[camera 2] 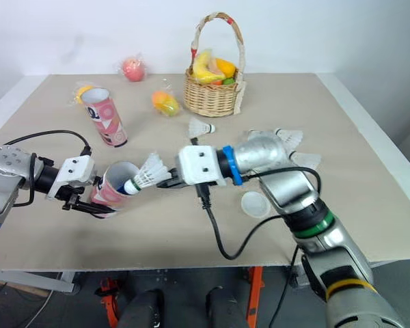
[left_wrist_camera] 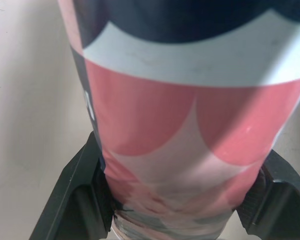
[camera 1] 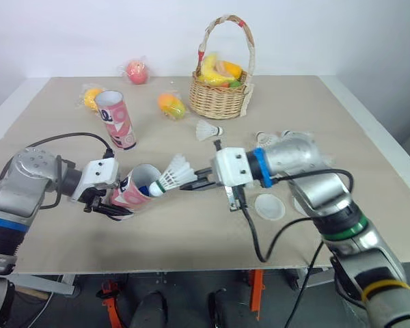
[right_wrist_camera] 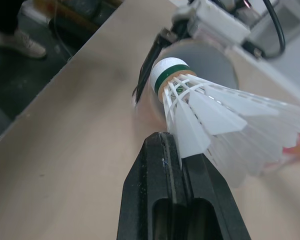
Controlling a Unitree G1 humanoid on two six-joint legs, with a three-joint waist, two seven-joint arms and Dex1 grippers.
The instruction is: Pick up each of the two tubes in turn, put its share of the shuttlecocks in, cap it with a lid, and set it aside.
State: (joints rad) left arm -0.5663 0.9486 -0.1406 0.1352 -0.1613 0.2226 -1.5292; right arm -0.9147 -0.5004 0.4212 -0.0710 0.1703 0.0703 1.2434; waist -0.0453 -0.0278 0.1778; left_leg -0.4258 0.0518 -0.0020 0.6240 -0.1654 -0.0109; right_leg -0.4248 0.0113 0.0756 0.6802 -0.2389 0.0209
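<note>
If the tilted tube (camera 1: 138,188) at lower left shifts in the left gripper (camera 1: 115,205), which is clamped round its base, the cork could catch the rim and the shuttlecock (camera 1: 176,173) slip out. At centre, the right gripper (camera 1: 197,182) is closed tight on its feathers, with the cork just at the tube's mouth.

beige table (camera 1: 294,102) against a plain white wall (camera 1: 89,34)
</note>
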